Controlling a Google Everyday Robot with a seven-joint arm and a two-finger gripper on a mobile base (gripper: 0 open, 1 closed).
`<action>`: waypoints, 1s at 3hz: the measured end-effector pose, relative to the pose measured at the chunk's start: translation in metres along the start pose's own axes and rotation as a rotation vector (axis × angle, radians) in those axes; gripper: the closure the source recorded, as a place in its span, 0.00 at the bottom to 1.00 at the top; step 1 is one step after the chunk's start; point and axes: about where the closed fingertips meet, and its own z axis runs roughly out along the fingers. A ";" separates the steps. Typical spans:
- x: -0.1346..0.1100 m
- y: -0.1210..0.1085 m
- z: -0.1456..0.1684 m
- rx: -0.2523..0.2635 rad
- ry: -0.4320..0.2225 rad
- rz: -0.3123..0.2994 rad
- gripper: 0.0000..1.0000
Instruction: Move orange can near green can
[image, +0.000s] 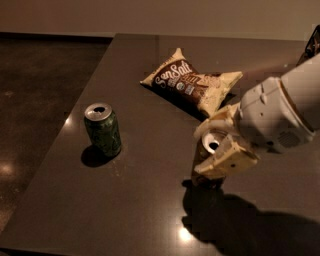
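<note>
1. Camera view, the setting: a dark, glossy bench (140, 210) fills most of the picture. Its left edge runs diagonally, and a darker floor (35, 100) shows beyond that edge.
2. Camera view, the hand: the hand (202, 152) reaches in from the right on a bulky white arm (280, 112). It sits over the right-centre part of the bench.
3. Camera view, its state: the hand is clenched on the orange can (200, 162). Its pale fingers (227, 160) lie against the can, one on the far side and one on the near side, so the can sits between them.
4. Camera view, the orange can: only its silver top with the open mouth and a strip of its amber side show between the fingers. Its base is in shadow, so I cannot tell whether it rests on the bench or is just off it.
5. Camera view, the green can: the green can (102, 129) stands upright on the left part of the bench, near the left edge. It is well apart from the orange can, with bare bench between them.
6. Camera view, other things: a crumpled snack bag (192, 85) lies flat towards the far side of the bench. It is behind the hand and to the right of the green can. Its near right corner is close to the upper finger.
</note>
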 end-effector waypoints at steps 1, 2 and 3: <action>-0.034 -0.028 0.016 0.003 -0.012 -0.012 1.00; -0.061 -0.052 0.041 -0.016 -0.022 -0.024 1.00; -0.074 -0.069 0.069 -0.044 -0.033 -0.020 1.00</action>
